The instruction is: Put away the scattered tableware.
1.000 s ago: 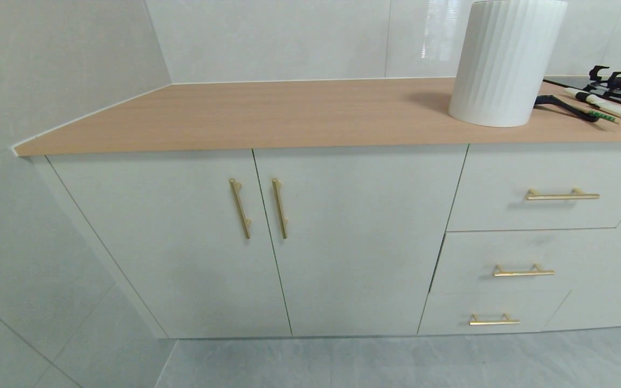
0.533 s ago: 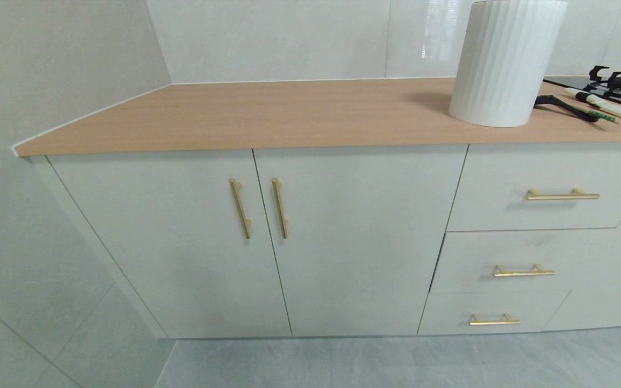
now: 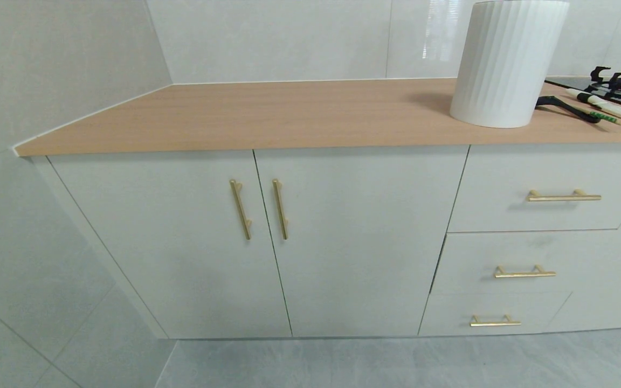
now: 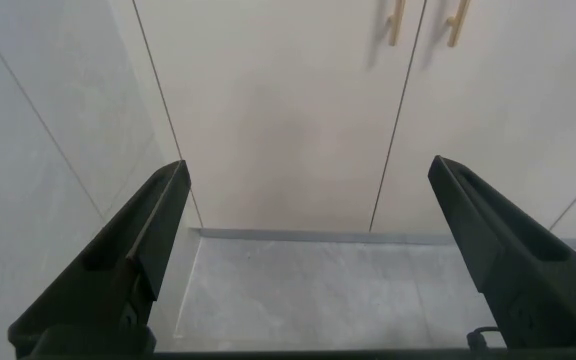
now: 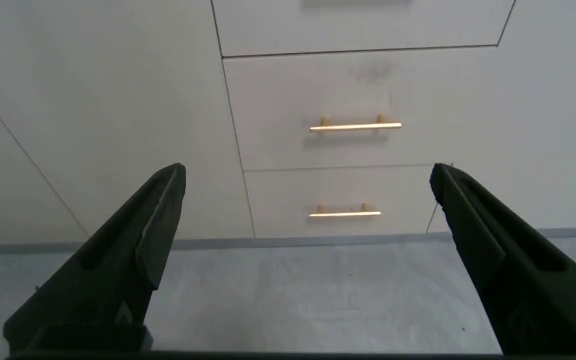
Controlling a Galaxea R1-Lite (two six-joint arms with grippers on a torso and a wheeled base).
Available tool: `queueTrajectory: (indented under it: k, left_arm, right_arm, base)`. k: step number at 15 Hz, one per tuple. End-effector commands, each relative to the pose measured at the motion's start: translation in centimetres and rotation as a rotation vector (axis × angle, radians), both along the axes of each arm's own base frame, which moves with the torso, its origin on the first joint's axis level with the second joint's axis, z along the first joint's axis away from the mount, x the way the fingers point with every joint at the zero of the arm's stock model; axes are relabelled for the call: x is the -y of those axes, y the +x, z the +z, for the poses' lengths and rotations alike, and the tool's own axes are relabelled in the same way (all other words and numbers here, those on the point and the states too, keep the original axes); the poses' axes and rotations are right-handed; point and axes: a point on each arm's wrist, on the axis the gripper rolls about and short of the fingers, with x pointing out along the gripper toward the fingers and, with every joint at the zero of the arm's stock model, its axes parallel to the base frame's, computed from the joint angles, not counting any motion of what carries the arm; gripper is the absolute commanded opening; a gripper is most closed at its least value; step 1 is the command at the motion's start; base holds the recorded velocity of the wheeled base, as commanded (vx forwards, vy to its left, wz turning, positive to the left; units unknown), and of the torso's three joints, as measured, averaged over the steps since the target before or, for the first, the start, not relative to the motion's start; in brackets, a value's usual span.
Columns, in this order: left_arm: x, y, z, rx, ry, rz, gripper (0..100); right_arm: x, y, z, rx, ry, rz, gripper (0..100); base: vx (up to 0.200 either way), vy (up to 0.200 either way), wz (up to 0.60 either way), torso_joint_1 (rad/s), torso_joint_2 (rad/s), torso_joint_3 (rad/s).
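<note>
my left hand (image 4: 308, 170) and right hand (image 5: 308, 172), both spread and empty, face the cabinet (image 3: 343, 242). a black utensil (image 3: 566, 105) and chopsticks (image 3: 612, 108) lie on the tabletop (image 3: 262, 113) beside the white ribbed holder (image 3: 507, 64); probably light, stiff, slim: pinch mid-shaft.

Wooden countertop (image 3: 267, 113) carries a ribbed container (image 3: 507, 64) (white, upright) beside utensils (image 3: 569, 108).

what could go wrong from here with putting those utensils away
1. The utensils lie close beside the tall white container, which stands near the counter's front edge. A reach for them might bump it.
2. The left hand and right hand hang low and open, facing the cabinet fronts. Rising toward the countertop, they might catch the drawer handles or the counter edge.
</note>
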Motion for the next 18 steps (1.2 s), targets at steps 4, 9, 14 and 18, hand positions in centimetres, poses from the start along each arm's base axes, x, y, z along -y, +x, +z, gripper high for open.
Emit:
queueTrajectory:
  k: [4, 9, 14, 18]
  left_arm:
    - [0.00, 0.01, -0.01, 0.000, -0.001, 0.000, 100]
    - [0.00, 0.01, -0.01, 0.000, -0.001, 0.000, 100]
    - [0.00, 0.01, -0.01, 0.000, -0.002, 0.000, 100]
    - [0.00, 0.01, -0.01, 0.000, -0.002, 0.002, 100]
  right_arm:
    - [0.00, 0.02, 0.01, -0.002, -0.001, 0.002, 100]
    - [0.00, 0.02, 0.01, -0.002, -0.001, 0.002, 100]
    - [0.00, 0.02, 0.01, -0.002, 0.001, 0.002, 100]
    - [0.00, 0.02, 0.01, -0.002, -0.001, 0.002, 100]
  base:
    - [0.000, -0.200, 0.00, 0.006, 0.00, 0.006]
    - [0.000, -0.200, 0.00, 0.003, 0.00, 0.005]
    - [0.000, -0.080, 0.00, 0.002, 0.00, 0.004]
    - [0.000, 0.000, 0.00, 0.000, 0.00, 0.000]
